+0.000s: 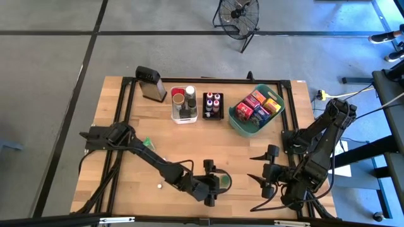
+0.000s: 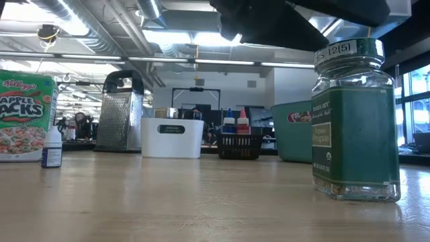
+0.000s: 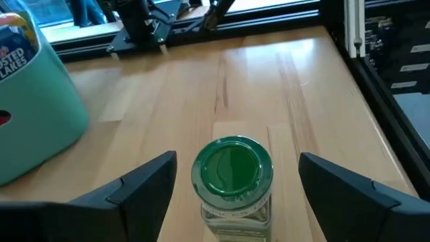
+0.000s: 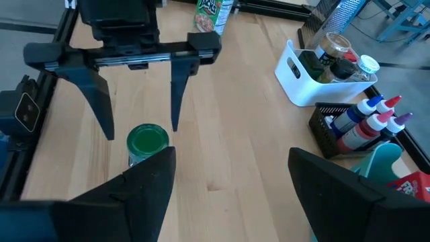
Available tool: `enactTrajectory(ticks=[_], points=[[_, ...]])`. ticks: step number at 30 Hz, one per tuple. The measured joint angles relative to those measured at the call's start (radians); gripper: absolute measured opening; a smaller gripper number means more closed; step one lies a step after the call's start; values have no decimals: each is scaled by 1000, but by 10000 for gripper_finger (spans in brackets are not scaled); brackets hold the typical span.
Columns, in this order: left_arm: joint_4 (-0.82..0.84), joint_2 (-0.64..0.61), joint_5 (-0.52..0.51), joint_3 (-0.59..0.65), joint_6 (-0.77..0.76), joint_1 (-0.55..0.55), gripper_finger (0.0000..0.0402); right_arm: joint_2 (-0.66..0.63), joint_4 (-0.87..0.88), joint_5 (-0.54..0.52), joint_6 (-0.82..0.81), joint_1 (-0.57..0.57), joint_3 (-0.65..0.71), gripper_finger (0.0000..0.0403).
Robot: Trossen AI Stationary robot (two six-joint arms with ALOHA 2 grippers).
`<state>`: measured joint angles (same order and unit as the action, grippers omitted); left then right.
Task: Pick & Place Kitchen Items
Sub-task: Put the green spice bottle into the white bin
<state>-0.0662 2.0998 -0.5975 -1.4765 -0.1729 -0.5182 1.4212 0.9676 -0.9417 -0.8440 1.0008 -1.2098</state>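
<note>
Standing upright, green-lidded glass jar (image 3: 232, 176), green label.

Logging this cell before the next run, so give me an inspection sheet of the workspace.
Surface: wooden table, dry, unmarked.
Job's things: green-lidded jar upright near the front; cereal box and small dropper bottle standing loose.
Clutter: box grater, white bin, black tray, teal basket along the back.
Grippers: left gripper open, above the jar, not touching; right gripper open, waiting at the front right.
Cables: bundle off the table's right edge.
Surroundings: floor fan.
</note>
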Motion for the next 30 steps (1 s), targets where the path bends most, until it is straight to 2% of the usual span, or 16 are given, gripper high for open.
enactTrajectory(ticks=[7,30], points=[[-48,25,70,-1,-1,19,310,0,0,0,0,0,0,291],[-96,53,48,-2,11,24,309,0,0,2,0,0,0,291]])
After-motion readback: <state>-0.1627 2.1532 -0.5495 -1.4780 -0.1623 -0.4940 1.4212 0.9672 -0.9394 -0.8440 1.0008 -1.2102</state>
